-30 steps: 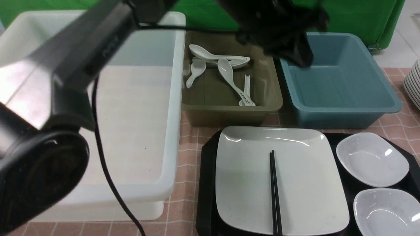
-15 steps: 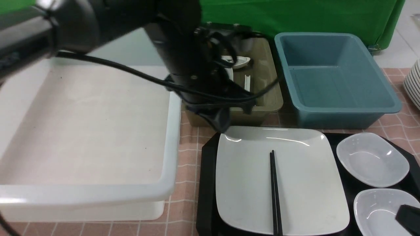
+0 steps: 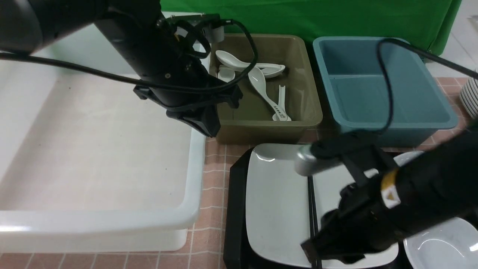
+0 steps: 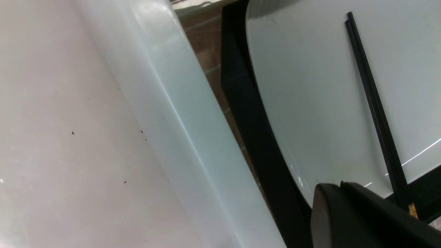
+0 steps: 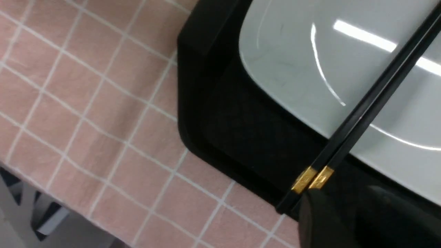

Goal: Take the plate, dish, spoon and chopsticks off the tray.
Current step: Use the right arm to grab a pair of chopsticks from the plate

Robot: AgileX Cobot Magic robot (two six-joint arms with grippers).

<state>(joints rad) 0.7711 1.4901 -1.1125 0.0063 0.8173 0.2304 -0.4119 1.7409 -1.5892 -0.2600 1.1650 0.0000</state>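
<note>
Here, left gripper (image 3: 206, 126) pressed together beside olive bin (image 3: 261, 131), right gripper (image 3: 313, 251) — state unclear — partly hiding chopsticks (image 3: 312, 204) on plate (image 3: 276, 209).

Front camera looks forward and down over everything; both wrist cameras sit close, sharing plate (image 4: 310, 86), chopsticks (image 4: 373, 103) and tray (image 4: 255, 137).

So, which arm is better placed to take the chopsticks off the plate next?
Right, probably. The right gripper is well above the near end of the chopsticks, which lie on the plate. The left gripper is shut and farther off, by the white bin's rim.
</note>
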